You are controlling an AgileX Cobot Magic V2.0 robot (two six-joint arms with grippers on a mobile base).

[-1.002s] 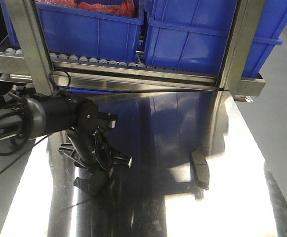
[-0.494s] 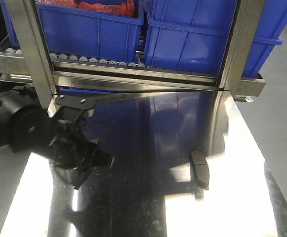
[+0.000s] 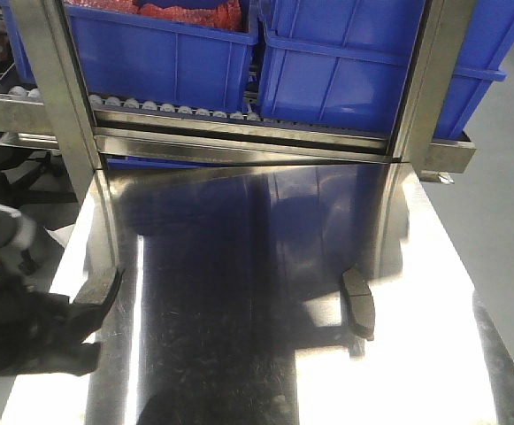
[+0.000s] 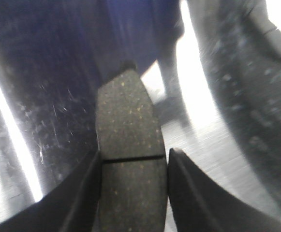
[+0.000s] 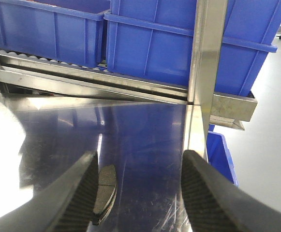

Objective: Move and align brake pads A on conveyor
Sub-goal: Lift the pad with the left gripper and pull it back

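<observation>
Brake pads A both by shiny steel table (image 3: pixel 416 372), roller conveyor behind. Black left gripper (image 4: pixel 133 155) pinches one flat grey-brown grooved pad (image 4: pixel 128 116) at table's left edge, probably for carrying; right gripper (image 5: pixel 140 157) waits half open, clear of second pad (image 5: pixel 104 188), table-right.

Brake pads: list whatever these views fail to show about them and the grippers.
- Front view: left gripper motion-blurred, cut by the left edge; what it holds indiscernible.
- Left wrist view: held brake pad cut by bottom edge; dark shape top right too blurred.
- Right wrist view: table pad partly behind a right gripper finger.
</observation>
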